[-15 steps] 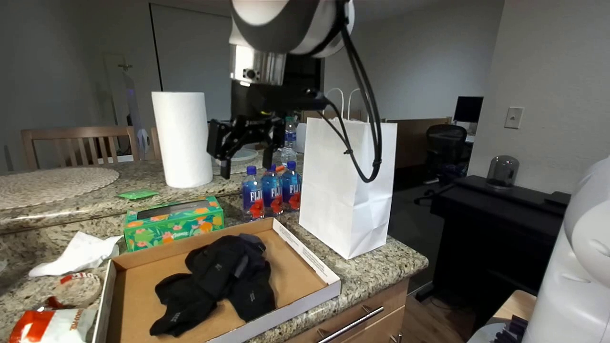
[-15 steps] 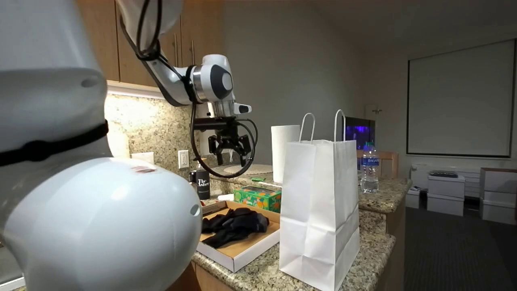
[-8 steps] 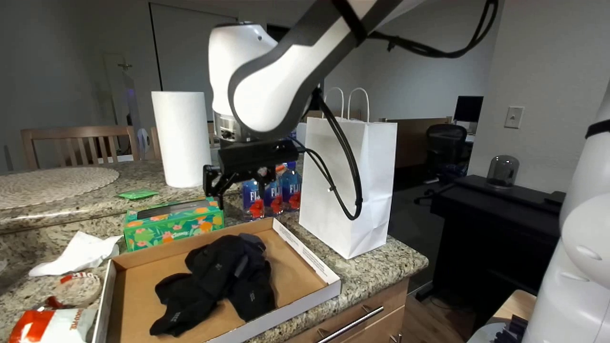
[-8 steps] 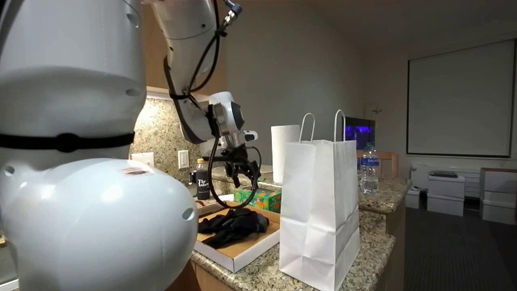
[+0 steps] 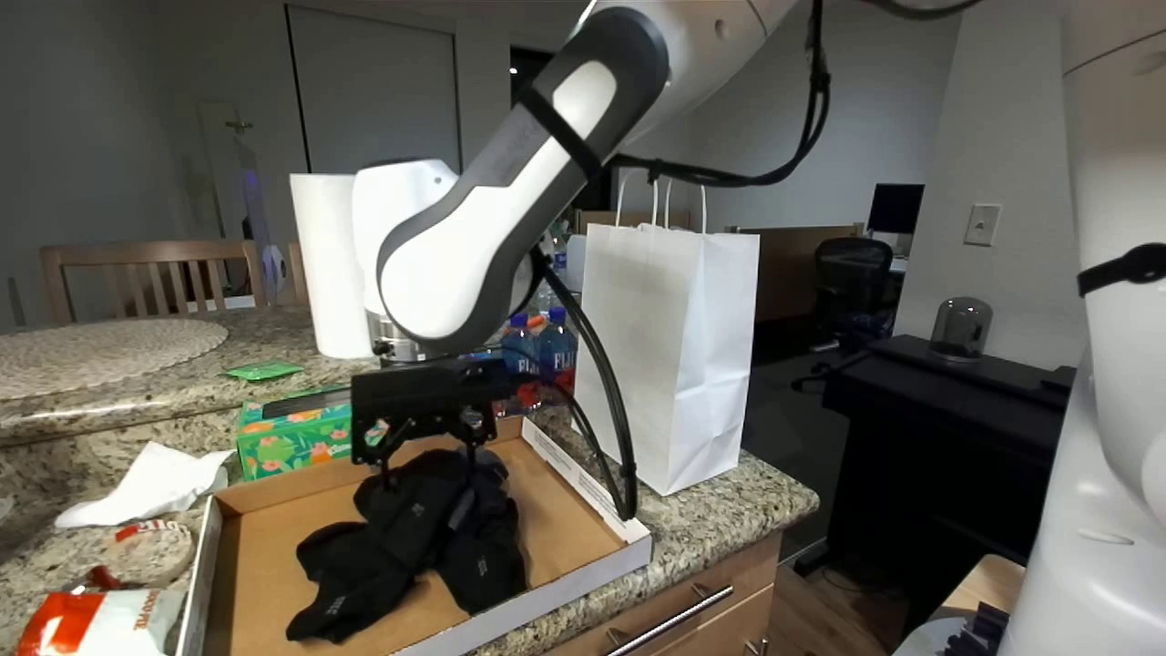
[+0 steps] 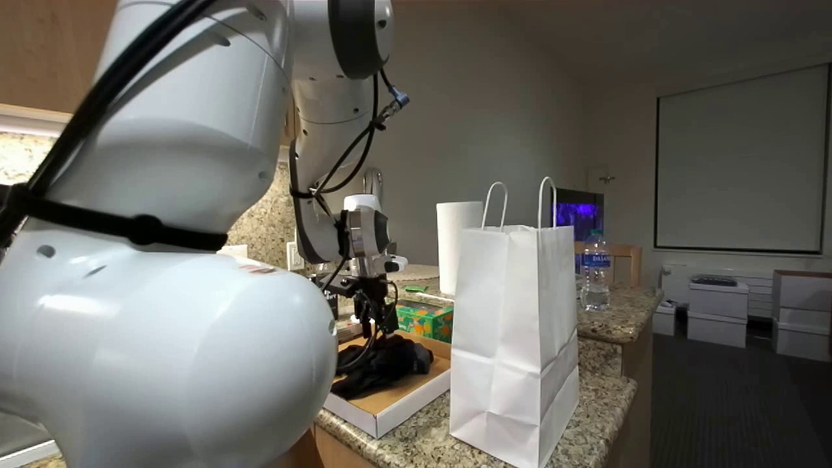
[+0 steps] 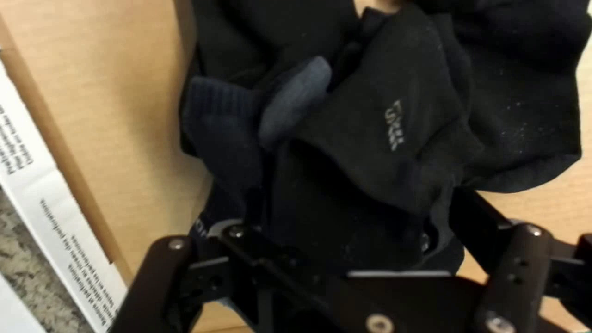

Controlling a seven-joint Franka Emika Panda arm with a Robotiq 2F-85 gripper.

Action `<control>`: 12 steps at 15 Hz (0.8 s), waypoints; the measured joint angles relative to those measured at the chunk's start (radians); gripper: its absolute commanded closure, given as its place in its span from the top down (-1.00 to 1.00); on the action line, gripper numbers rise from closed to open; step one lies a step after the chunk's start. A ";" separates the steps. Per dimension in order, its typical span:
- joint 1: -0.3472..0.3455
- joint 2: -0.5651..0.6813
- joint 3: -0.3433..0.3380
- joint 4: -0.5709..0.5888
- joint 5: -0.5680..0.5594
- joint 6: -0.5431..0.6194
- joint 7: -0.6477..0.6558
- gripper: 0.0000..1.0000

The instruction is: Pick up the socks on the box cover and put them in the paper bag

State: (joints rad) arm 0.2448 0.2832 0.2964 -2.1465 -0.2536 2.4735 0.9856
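Observation:
Several black socks (image 5: 401, 528) lie in a loose pile on the brown floor of the box cover (image 5: 574, 519). My gripper (image 5: 429, 470) points straight down over the far part of that pile, its fingertips at or just above the fabric. In the wrist view the socks (image 7: 407, 106) fill the middle, and the gripper (image 7: 356, 203) stands open with fabric between and beyond its fingers. Whether the fingertips touch the cloth I cannot tell. The white paper bag (image 6: 513, 344) stands upright beside the cover, loop handles up, its inside hidden in both exterior views.
A green tissue box (image 5: 291, 446) sits against the cover's far side, close behind the gripper. Water bottles (image 5: 557, 351) stand behind the cover's far corner, near the bag. A paper towel roll (image 5: 323, 264) is on the raised ledge. A crumpled tissue (image 5: 150, 487) and a red-white wrapper (image 5: 100, 624) lie beside the cover.
From high above the counter my gripper has come down to the sock pile, shifting slightly left in an exterior view. It has stayed open. Socks, cover and bag have not moved.

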 measured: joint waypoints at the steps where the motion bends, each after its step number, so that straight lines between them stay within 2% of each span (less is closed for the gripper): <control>1: 0.014 0.024 -0.012 0.020 0.032 -0.002 0.000 1.00; 5: 0.044 0.082 -0.071 0.055 0.087 -0.012 0.000 1.00; 6: 0.051 0.091 -0.084 0.055 0.089 -0.015 0.000 0.50; 7: 0.057 0.099 -0.094 0.056 0.089 -0.019 0.000 0.46; 12: 0.088 0.105 -0.110 0.069 0.089 -0.030 0.000 -0.17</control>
State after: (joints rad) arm 0.3324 0.3883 0.1867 -2.0775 -0.1645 2.4439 0.9856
